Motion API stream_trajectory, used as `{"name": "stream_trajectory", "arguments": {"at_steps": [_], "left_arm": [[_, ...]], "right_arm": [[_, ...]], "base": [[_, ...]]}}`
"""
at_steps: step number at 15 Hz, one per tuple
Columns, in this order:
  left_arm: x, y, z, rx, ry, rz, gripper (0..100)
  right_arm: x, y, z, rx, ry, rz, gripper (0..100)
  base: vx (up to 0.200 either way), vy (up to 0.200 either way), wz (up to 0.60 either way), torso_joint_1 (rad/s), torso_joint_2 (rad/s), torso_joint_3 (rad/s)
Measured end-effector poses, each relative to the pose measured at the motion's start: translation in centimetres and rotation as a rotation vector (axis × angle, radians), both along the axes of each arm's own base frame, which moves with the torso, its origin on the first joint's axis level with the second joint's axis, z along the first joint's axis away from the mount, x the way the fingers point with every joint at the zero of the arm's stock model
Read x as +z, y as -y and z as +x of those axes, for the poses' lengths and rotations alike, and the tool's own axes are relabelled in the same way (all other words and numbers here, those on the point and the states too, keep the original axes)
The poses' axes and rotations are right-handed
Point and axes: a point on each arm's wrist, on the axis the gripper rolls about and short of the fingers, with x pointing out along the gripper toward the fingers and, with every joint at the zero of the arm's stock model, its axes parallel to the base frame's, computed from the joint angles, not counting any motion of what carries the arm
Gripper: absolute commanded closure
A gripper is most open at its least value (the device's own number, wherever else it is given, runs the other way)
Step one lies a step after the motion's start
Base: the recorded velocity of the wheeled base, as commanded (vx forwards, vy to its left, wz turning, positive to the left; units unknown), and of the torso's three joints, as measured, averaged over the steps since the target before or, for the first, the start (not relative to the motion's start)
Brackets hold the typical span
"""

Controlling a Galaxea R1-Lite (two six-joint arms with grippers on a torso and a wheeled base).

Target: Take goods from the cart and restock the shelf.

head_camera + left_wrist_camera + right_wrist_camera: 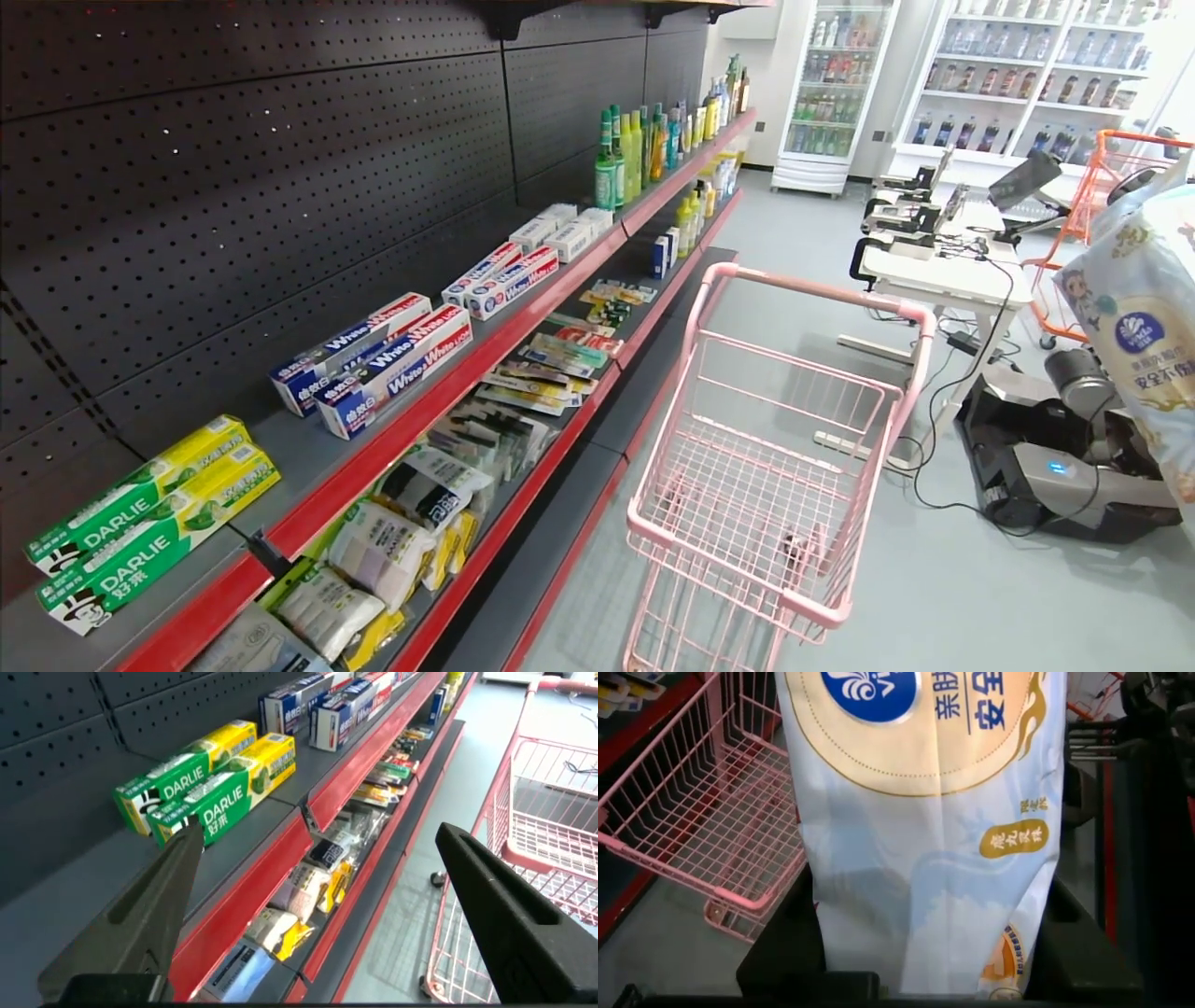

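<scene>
My right gripper (936, 945) clasps the tissue pack (1144, 336), its long axis upright. My left gripper (318, 838) gapes beside the shelf (271, 821).

Bright even indoor light, glare upper right, edges seemingly bowed

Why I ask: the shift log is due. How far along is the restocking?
Done: the pink cart looks empty, and boxes already line the top shelf. In hand: the right gripper is shut on a blue-and-white pack, held up beside the cart. The left gripper hangs open by the shelf, holding nothing. Left: setting that pack on the shelf; it looks like the last item.
</scene>
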Motion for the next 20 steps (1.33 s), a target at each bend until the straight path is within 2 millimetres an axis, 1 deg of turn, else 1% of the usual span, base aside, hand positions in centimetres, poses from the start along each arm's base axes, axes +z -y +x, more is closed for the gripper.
{"name": "stream_trajectory", "arguments": {"at_steps": [6, 12, 16, 20], "left_arm": [[0.00, 0.00, 0.00, 0.000, 0.000, 0.000, 0], [0.00, 0.00, 0.00, 0.000, 0.000, 0.000, 0], [0.00, 0.00, 0.00, -0.001, 0.000, 0.000, 0], [0.00, 0.00, 0.00, 0.000, 0.000, 0.000, 0]], "right_arm": [[-0.43, -0.02, -0.11, 0.004, -0.014, -0.008, 100], [-0.46, 0.00, -0.08, 0.010, -0.022, -0.031, 100], [-0.49, 0.03, -0.10, 0.008, -0.025, -0.040, 100], [-1.00, -0.01, -0.32, 0.012, -0.037, -0.041, 100]], "base": [[0.000, 0.000, 0.00, 0.146, -0.30, -0.158], [0.000, 0.000, 0.00, 0.081, -0.16, -0.082], [0.000, 0.000, 0.60, 0.000, -0.01, 0.000], [0.000, 0.000, 0.60, 0.008, 0.00, 0.000]]}}
